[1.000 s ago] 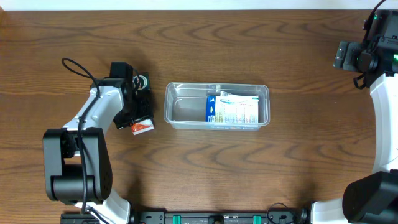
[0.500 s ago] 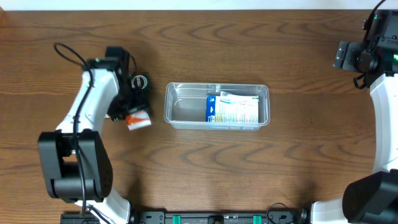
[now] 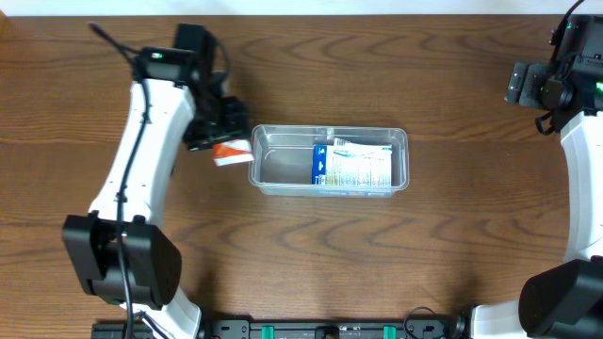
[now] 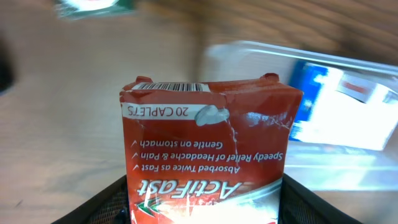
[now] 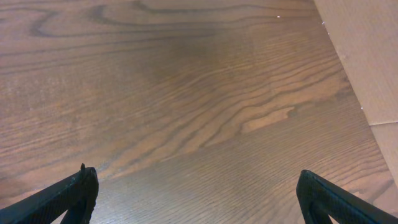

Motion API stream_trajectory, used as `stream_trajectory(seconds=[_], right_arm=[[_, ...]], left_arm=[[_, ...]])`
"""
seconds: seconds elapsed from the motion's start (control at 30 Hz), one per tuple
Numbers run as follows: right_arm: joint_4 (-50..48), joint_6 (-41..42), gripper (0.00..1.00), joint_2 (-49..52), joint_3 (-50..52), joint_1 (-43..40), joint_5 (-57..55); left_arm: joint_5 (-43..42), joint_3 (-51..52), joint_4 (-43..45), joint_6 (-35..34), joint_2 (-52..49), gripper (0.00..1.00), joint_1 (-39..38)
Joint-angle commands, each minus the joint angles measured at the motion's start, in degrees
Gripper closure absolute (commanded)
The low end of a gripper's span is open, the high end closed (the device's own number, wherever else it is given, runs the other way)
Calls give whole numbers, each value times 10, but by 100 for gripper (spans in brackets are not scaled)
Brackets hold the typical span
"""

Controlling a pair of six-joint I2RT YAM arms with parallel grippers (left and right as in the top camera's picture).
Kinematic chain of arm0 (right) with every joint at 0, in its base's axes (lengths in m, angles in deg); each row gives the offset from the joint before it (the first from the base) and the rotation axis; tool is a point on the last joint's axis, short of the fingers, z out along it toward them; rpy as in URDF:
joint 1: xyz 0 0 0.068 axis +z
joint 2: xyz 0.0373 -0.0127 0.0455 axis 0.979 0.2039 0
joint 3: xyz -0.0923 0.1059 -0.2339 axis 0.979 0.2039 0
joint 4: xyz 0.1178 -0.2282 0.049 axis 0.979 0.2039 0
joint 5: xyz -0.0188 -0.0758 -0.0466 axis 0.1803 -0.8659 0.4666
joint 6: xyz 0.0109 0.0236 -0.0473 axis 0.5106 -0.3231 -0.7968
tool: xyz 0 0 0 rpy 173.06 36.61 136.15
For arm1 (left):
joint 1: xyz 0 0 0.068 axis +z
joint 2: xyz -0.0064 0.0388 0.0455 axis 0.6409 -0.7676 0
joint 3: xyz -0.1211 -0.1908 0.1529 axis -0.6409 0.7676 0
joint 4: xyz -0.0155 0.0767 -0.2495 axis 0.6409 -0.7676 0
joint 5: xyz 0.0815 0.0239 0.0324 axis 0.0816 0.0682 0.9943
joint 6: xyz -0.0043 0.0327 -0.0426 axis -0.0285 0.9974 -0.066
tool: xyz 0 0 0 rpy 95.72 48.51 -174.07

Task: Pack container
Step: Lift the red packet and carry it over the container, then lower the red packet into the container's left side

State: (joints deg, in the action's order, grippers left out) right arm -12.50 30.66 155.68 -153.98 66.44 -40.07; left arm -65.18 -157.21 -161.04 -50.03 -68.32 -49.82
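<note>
The clear plastic container [image 3: 262, 162] sits at the table's middle with a blue and white packet [image 3: 352, 166] lying in its right half. It also shows blurred in the left wrist view [image 4: 348, 162]. My left gripper [image 3: 222, 138] is shut on a red ActiFast caplet packet [image 3: 230, 152], held just left of the container's left rim. In the left wrist view the red packet [image 4: 208, 149] fills the space between the fingers [image 4: 205, 211]. My right gripper [image 3: 529, 85] is open and empty at the far right edge, over bare wood [image 5: 193, 199].
A green and white object [image 4: 93, 6] lies blurred at the top of the left wrist view. A pale surface [image 5: 367, 56] borders the table's edge in the right wrist view.
My left gripper has lifted the red packet off the table and carried it up and to the right, to the container's left rim. The right arm has not moved.
</note>
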Motion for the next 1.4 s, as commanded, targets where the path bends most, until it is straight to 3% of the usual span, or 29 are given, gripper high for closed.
stream_trajectory(seconds=[0.0,0.5,0.87,1.37], right_arm=[[1,8,1,1,0,-4,0],[1,8,1,1,0,-4,0],[1,8,1,1,0,-4,0],[1,8,1,1,0,-4,0]], left_arm=[[-19,-8,16,4,7,30,-47],[53,12,79,-66,-41,30,-177],[55,12,89,-70,-129,30,-181],[54,12,100,-71,-134,30,-181]])
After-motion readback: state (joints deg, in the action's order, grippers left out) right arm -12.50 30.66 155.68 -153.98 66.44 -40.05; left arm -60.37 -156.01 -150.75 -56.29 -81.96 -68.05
